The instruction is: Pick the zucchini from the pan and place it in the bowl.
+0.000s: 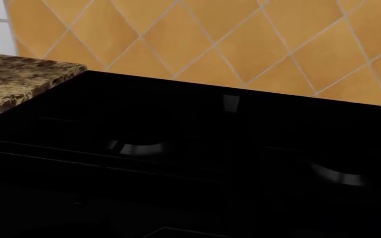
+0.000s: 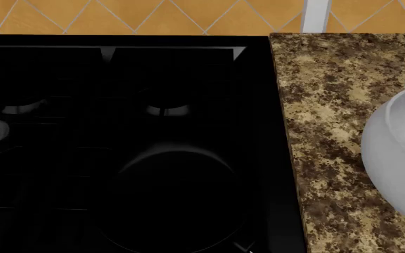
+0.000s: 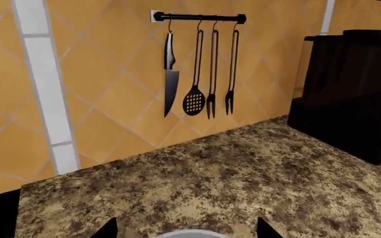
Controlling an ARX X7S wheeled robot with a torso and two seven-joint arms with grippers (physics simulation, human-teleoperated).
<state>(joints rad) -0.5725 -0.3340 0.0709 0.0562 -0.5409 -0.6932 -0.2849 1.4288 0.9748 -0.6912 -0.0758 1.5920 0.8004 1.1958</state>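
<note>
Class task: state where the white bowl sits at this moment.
In the head view the bowl sits at the right edge, on the speckled counter to the right of the black stovetop that carries the pan.

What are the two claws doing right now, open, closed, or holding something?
Left claw: not visible in any view, so it cannot be told.
Right claw: only two dark fingertips show, spread apart, so apparently open with nothing between them.
</note>
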